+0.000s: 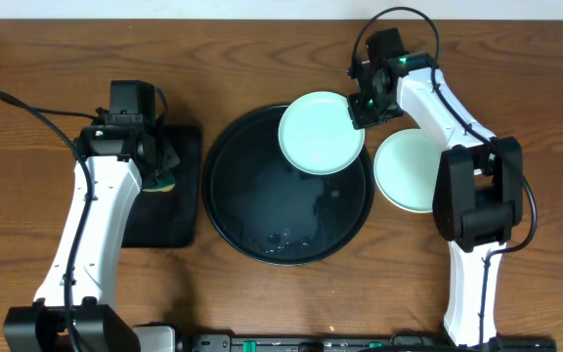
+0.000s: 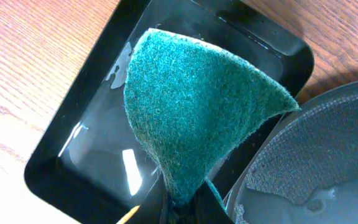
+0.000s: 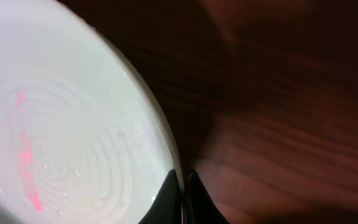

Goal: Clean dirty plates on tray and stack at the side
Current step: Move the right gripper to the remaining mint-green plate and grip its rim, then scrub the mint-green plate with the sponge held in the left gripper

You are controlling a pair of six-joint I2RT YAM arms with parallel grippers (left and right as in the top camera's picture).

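The right tool (image 1: pixel 363 110) is closed nearly all the way, pinching the rim of an aqua plate (image 1: pixel 319 132) at the plate's upper right edge. In the right wrist view the two dark fingertips (image 3: pixel 171 194) meet on the thin rim at the bottom centre of the frame, with the plate (image 3: pixel 61 124) filling the left side. Small water drops and pink smears or reflections show on its face.

In the overhead view this plate overlaps the upper right rim of the round tray (image 1: pixel 281 210), which sits in the middle of the frame on the wooden counter (image 1: pixel 262 49). The plate seems to be raised above the tray, though that view does not settle whether it touches the rim. The tray's glossy floor looks wet.

A second pale plate (image 1: pixel 404 171) lies on the counter just right of the round tray, partly covered by the right arm. It cannot be told whether another plate lies under it.

At the left of the overhead frame, the left tool (image 1: pixel 164 174) hangs over a rectangular tray (image 1: pixel 189 200). It is closed on a green scouring pad (image 2: pixel 191 106), gripping the pad's narrow end at the bottom of the left wrist view, so the pad fans out above the wet rectangular tray (image 2: pixel 98 155). The round tray (image 2: pixel 328 143) shows at the lower right of that view.
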